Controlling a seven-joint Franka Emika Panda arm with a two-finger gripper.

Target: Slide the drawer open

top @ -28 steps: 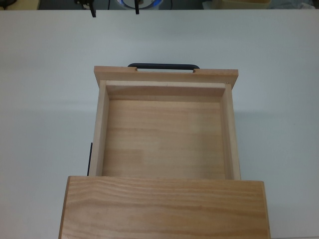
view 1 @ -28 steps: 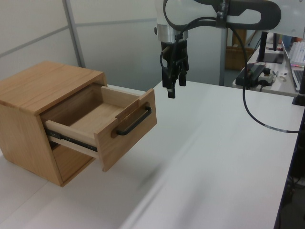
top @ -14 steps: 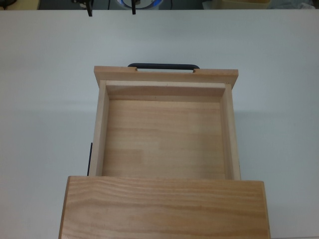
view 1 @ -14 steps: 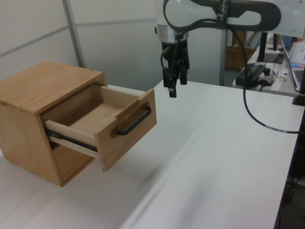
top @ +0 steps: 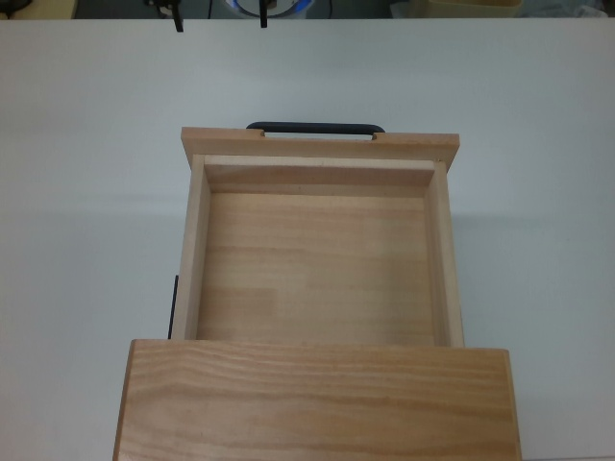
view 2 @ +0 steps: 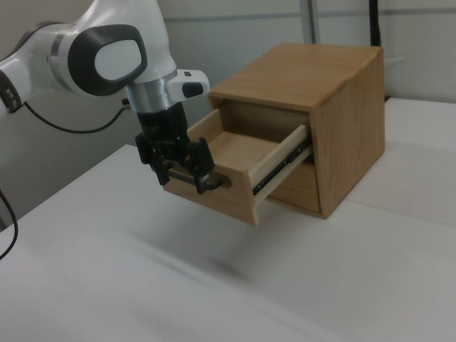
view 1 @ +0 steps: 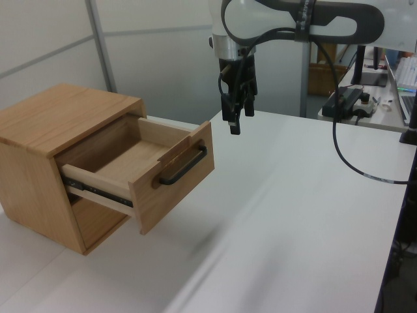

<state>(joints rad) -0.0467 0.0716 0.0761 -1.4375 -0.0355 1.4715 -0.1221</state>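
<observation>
Below and to the left view's left of the pincer (view 1: 233,116), the drawer (view 1: 140,171) stands pulled well out of its cabinet (view 1: 45,140), with the tray interior exposed and empty. Compared with the frames from a second ago, the drawer shows no shift in the top view or the left view; its extension is unchanged. The pincer has moved only slightly in the left view and remains clear of the handle (view 1: 184,165), above and apart from it, holding nothing. Judged from this, the opening stroke is complete and the arm is in its release or retreat phase.

The pincer fingers stand apart. In the right view the pincer (view 2: 182,167) overlaps the drawer front (view 2: 214,192), so the handle is largely hidden there. The top view shows only the pincer's fingertips, at the top edge, and the cabinet (top: 317,399) is cut off at the bottom edge. The table (view 1: 293,215) beside the drawer carries nothing visible.
</observation>
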